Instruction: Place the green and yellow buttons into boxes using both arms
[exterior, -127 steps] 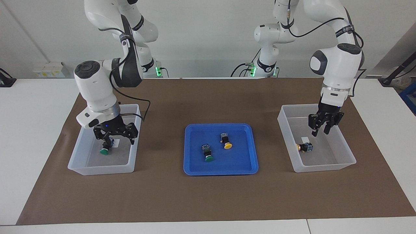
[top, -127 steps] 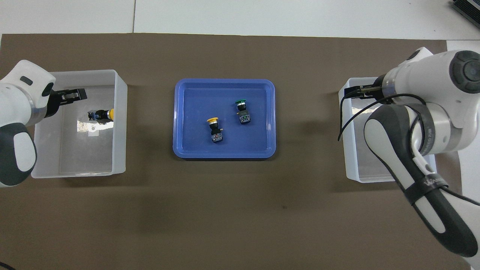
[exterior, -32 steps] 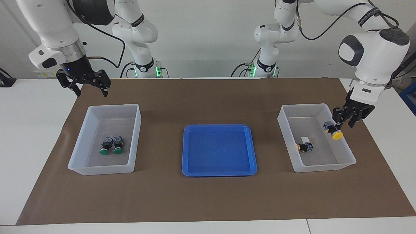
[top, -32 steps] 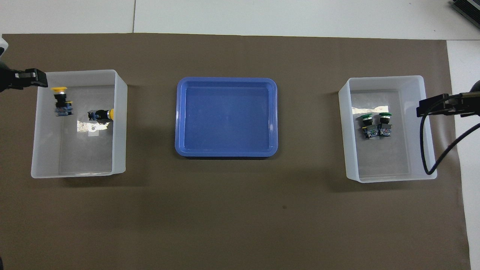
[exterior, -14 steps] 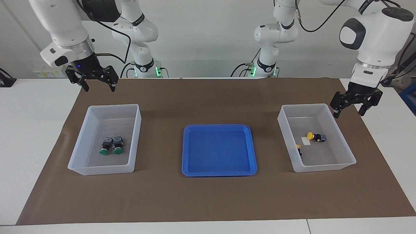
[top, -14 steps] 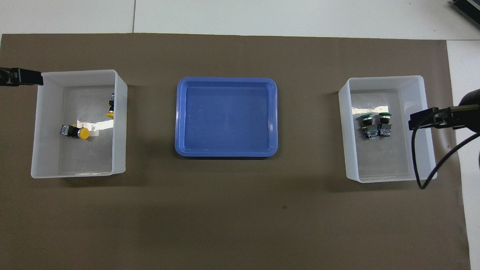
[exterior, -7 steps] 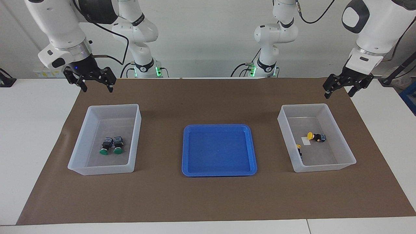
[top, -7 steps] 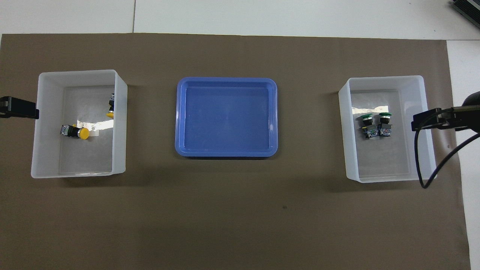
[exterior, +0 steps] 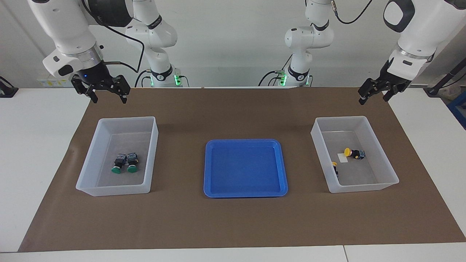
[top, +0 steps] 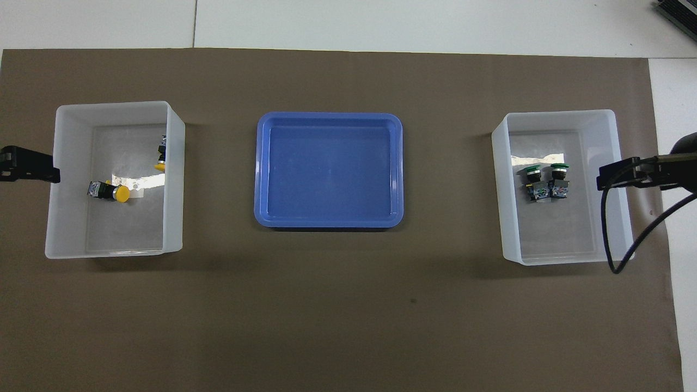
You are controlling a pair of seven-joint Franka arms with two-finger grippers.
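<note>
Two green buttons (exterior: 124, 164) lie side by side in the box (exterior: 120, 119) at the right arm's end; they also show in the overhead view (top: 545, 181). Two yellow buttons lie in the box (exterior: 367, 123) at the left arm's end: one (exterior: 354, 153) near its middle, one (exterior: 335, 168) against the wall toward the tray. My right gripper (exterior: 108, 96) is open and empty, raised high above its box. My left gripper (exterior: 374, 97) is open and empty, raised high above its box.
A shallow blue tray (exterior: 245, 141) sits empty between the two boxes, on a brown mat (exterior: 233, 222) that covers the white table. The arm bases stand at the table's robot end.
The left gripper let go of the second yellow button, which now lies in its box, and has risen and drawn back toward the robots. The right gripper has also risen and drawn back.
</note>
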